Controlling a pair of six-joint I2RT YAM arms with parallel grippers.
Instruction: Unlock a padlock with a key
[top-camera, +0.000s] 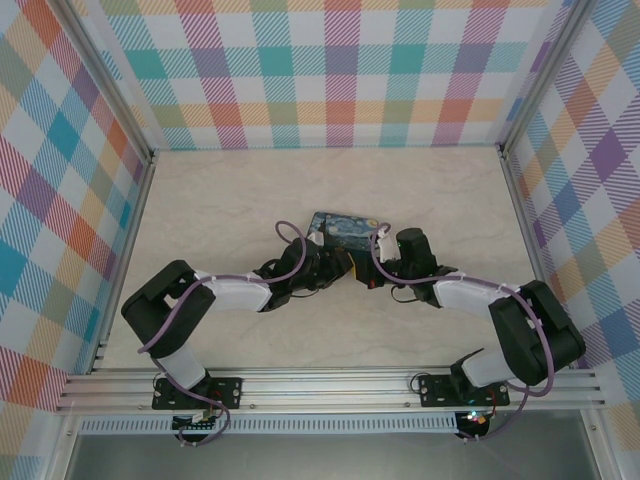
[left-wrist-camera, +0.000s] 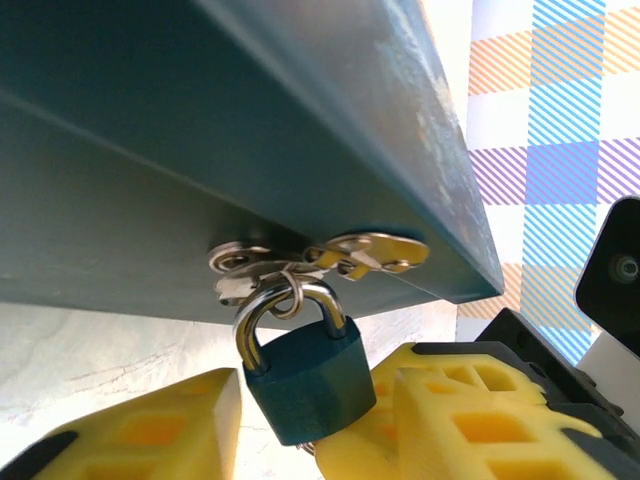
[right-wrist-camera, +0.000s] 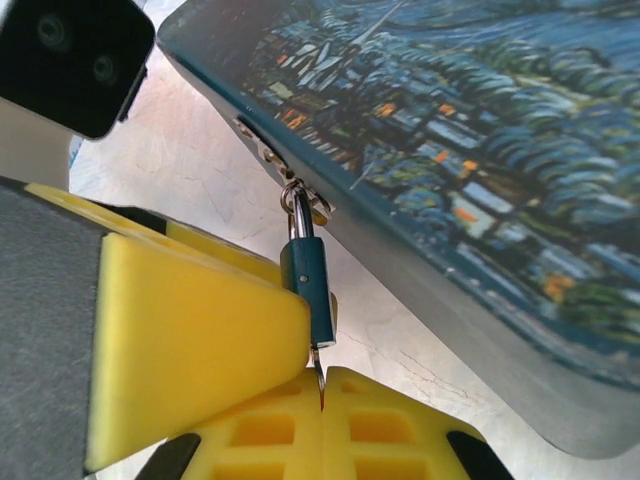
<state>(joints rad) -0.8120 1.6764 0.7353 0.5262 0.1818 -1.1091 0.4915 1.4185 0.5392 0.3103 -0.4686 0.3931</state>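
The right gripper (right-wrist-camera: 326, 410), fingers pressed together, is pinching the key (right-wrist-camera: 318, 372) just under the padlock (right-wrist-camera: 308, 285), whose body the left gripper (left-wrist-camera: 300, 445) is opening around as it is hanging from the latch (left-wrist-camera: 370, 250) of the tin (right-wrist-camera: 480, 150) on the table (top-camera: 230, 200).

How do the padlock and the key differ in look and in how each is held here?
The padlock is a blocky blue body with a silver shackle; the key is a thin metallic sliver. The padlock hangs by its shackle from the tin's latch; the key is pinched in the right gripper beneath it. Both are tiny beside the tin, and lined up end to end.
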